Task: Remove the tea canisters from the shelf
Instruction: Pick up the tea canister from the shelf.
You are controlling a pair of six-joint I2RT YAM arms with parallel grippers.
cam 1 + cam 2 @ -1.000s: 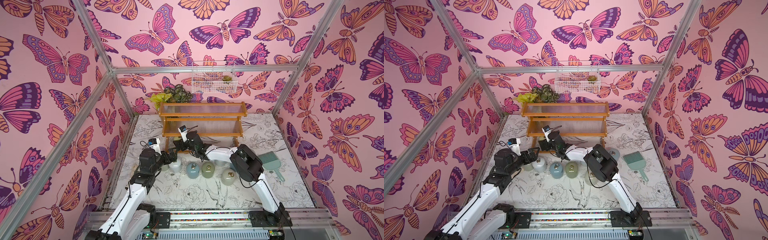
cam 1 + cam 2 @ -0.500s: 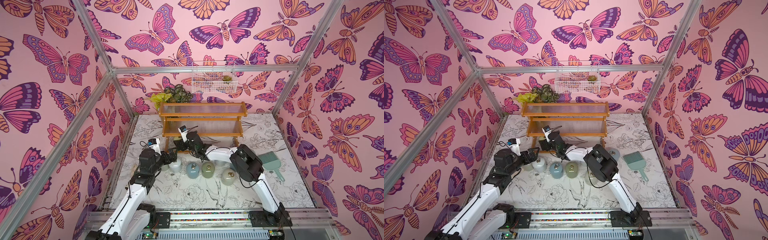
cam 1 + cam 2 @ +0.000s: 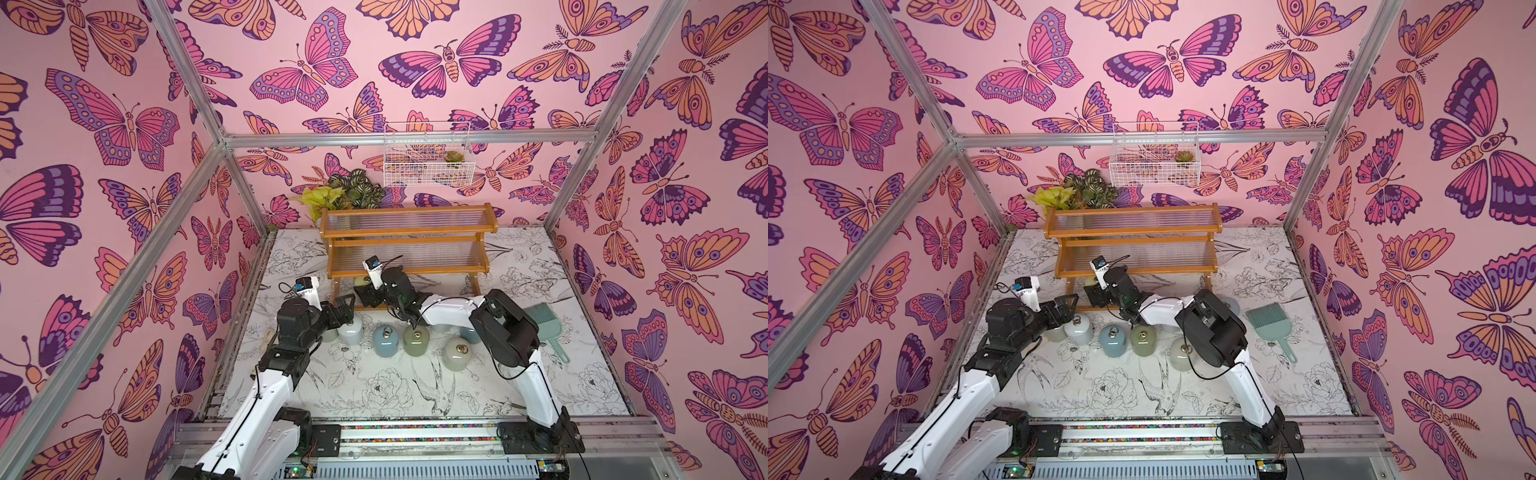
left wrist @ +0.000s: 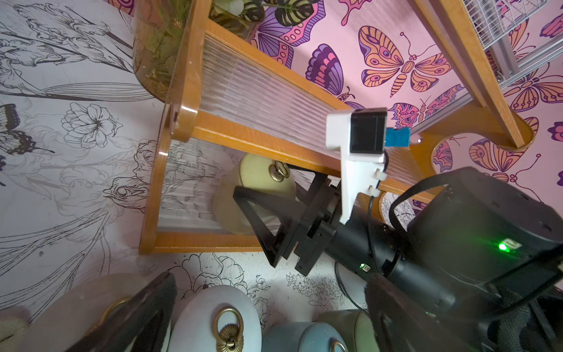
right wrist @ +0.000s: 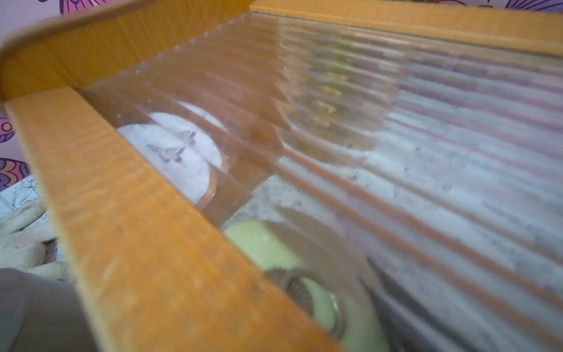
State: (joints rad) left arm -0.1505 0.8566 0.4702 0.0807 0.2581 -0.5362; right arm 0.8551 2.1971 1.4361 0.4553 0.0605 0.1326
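The shelf [image 3: 409,240] stands at the back of the table, its upper two tiers bare. A pale yellow-green canister [image 4: 259,173] stands at the left end of the bottom tier. My right gripper [image 3: 365,291] reaches in under the middle tier and is shut on it, one finger [image 4: 259,225] on each side. The right wrist view shows this canister [image 5: 271,253] blurred beneath the wooden rail [image 5: 137,213]. Several tea canisters stand on the table before the shelf, among them white [image 3: 351,330], light blue [image 3: 384,340] and sage green [image 3: 417,338]. My left gripper [image 3: 347,305] hangs open just above the white one [image 4: 213,314].
A green hand brush [image 3: 544,328] lies at the right behind the right arm. A plant in a glass vase [image 3: 345,193] stands behind the shelf's left end. A white wire basket [image 3: 428,166] hangs on the back wall. Aluminium posts frame the cell.
The right jaws have narrowed a little around the pale yellow-green canister. The right arm has moved a little toward the right and front; the left arm stays where it was.
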